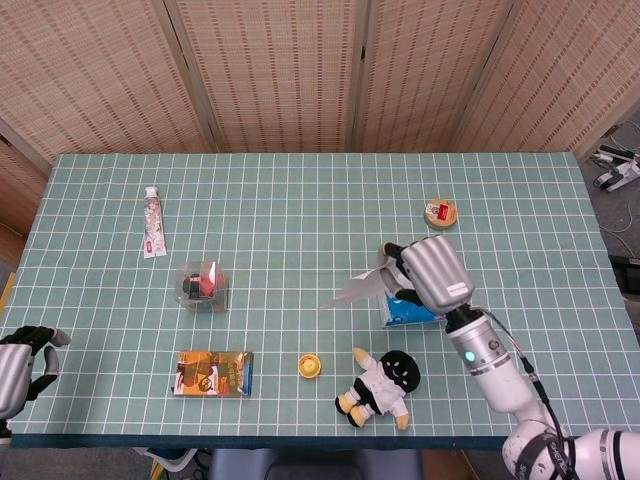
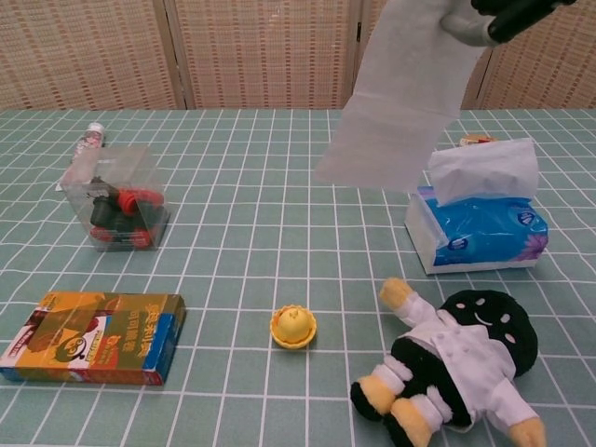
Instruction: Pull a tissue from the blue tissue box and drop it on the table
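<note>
The right hand (image 1: 432, 273) pinches the tissue (image 2: 400, 102) aloft, clear of the box (image 2: 480, 233); the sheet hangs leftward over bare table (image 1: 300, 250). The left hand (image 1: 22, 362), far left, holds nothing.

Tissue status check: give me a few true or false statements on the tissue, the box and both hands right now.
1. The right hand holds a tissue in the air, clear of the blue tissue box. True.
2. The held tissue already lies flat on the table. False: it hangs from the hand above the table.
3. Another tissue sticks up out of the box's opening. True.
4. The left hand is pressing down on the box. False: it is at the table's near left corner, far from the box.
5. The plush doll lies on top of the box. False: it lies on the table in front of the box.
</note>
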Available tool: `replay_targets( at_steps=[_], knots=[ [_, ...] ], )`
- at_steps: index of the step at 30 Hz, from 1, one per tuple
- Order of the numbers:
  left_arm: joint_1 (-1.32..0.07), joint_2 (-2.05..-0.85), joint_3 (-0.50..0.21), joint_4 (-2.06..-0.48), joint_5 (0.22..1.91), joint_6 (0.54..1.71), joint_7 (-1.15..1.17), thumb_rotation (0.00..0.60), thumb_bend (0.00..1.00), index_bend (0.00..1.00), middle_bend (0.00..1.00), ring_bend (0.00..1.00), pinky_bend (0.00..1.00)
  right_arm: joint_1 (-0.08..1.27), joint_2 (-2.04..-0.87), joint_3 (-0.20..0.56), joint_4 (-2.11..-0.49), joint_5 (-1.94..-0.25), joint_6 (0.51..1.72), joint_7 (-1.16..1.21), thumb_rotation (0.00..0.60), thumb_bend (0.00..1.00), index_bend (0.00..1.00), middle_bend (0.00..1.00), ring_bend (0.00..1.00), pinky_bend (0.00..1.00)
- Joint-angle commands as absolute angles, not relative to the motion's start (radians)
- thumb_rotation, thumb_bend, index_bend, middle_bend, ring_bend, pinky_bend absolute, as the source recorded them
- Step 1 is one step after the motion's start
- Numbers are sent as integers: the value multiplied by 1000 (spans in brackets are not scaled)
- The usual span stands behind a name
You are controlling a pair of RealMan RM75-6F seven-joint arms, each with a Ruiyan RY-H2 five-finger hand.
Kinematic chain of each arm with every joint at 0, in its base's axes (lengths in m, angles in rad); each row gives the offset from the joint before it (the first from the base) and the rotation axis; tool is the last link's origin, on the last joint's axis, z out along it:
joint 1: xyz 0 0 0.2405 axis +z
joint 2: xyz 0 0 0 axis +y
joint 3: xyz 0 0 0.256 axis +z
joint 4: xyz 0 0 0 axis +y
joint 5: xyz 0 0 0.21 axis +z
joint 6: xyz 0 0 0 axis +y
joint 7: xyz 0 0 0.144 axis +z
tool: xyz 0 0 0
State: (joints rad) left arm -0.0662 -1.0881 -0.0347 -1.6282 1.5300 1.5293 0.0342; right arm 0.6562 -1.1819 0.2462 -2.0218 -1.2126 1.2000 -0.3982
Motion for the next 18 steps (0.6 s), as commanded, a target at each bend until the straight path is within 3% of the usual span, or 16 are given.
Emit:
replay_targets(
  at_steps=[1, 4, 12, 13, 17, 18],
  knots=[
    [-66, -1087, -34, -1628, 1533, 1531, 34, 600, 395, 576, 495, 387, 520, 674, -1200, 237, -2006, -1211, 1170, -394, 600, 70, 98, 1000, 1000, 1000],
    [-65, -1087, -32, -1628, 1538, 1534, 34, 600, 395, 576, 495, 387, 520, 676, -1217, 237, -1994, -1211, 1175, -394, 600, 31, 19, 1000, 1000, 1000],
    [-64, -1089, -30, -1630, 1540, 1534, 42, 600, 396, 576, 495, 387, 520, 653, -1197, 217, -1995, -1229, 1187, -388, 600, 28, 10, 989, 980, 1000],
    [-65, -1089, -30, -1630, 1540, 1533, 43, 600, 395, 576, 495, 387, 520, 646, -1188, 211, -1998, -1235, 1189, -386, 600, 39, 43, 979, 968, 1000],
    [-66, -1091, -31, -1628, 1538, 1531, 49, 600, 395, 575, 495, 387, 520, 600, -1132, 170, -2011, -1260, 1201, -365, 600, 141, 369, 929, 913, 1000],
    [-66, -1092, -31, -1627, 1537, 1530, 51, 600, 395, 575, 495, 387, 520, 583, -1114, 153, -2012, -1269, 1206, -363, 600, 158, 411, 912, 898, 1000]
  ],
)
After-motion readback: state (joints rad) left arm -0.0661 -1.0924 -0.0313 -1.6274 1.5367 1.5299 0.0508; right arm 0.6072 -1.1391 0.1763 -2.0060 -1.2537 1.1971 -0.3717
